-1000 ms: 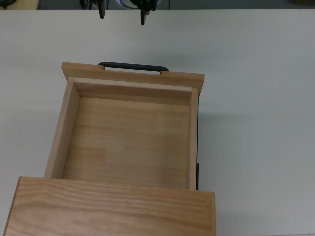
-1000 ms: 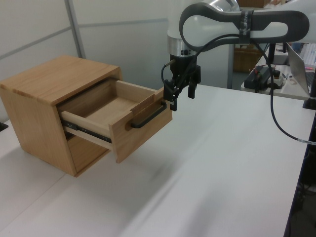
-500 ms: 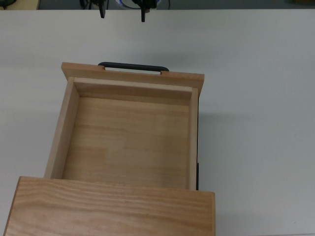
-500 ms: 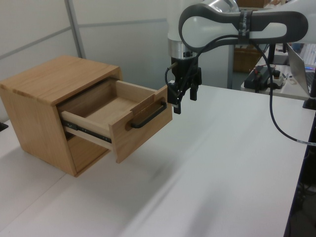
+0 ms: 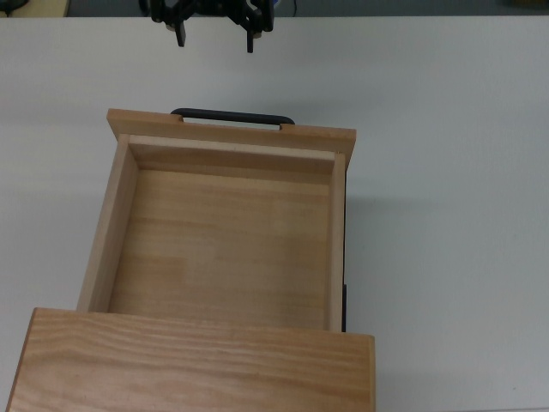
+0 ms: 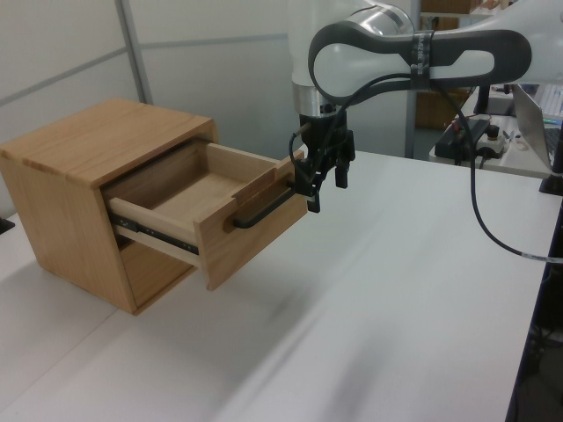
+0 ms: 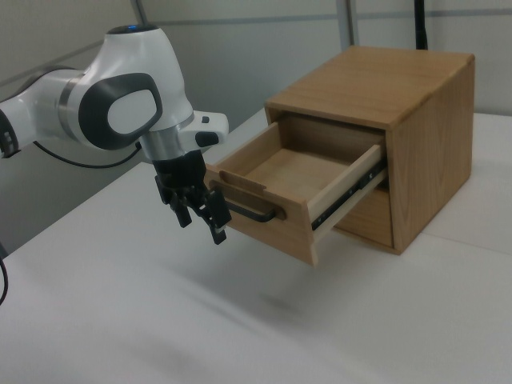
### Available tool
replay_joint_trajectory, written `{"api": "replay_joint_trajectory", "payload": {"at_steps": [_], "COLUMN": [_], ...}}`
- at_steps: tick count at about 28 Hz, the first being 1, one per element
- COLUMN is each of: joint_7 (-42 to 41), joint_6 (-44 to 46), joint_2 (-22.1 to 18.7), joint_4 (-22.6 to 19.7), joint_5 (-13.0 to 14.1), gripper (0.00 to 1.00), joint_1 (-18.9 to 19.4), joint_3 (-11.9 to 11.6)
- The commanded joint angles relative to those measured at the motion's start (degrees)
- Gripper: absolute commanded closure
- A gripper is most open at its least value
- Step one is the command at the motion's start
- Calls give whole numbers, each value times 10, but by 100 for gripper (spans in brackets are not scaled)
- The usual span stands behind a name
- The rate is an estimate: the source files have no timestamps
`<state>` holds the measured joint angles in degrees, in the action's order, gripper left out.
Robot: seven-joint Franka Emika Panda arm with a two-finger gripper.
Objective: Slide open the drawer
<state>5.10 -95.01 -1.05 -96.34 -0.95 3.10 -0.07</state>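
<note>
The drawer (image 6: pixel 220 207) stands pulled far out of the cabinet (image 6: pixel 84 176), with its inside empty. So the task seems almost finished, or finished. The gripper (image 6: pixel 324 174) hangs released, its two fingers apart and holding nothing, just beyond the handle (image 6: pixel 264 204). In the top view the handle's long axis runs left to right, and the gripper (image 5: pixel 214 26) is further up, apart from it. In the right view the gripper (image 7: pixel 198 210) is at the handle's (image 7: pixel 252 210) left end. I count one drawer, one handle, one cabinet, all on the bench (image 5: pixel 446 172), and one gripper above it.
</note>
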Motion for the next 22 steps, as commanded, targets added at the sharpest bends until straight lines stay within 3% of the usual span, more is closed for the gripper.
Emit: {"api": "replay_joint_trajectory", "payload": {"at_steps": [1, 22], "joint_7": [-11, -9], "joint_6": [10, 11], "joint_2": [2, 7], "joint_4": [10, 10], "joint_5": [-2, -4], "gripper": [0, 0], "joint_1": [0, 0], "joint_3": [2, 3]}}
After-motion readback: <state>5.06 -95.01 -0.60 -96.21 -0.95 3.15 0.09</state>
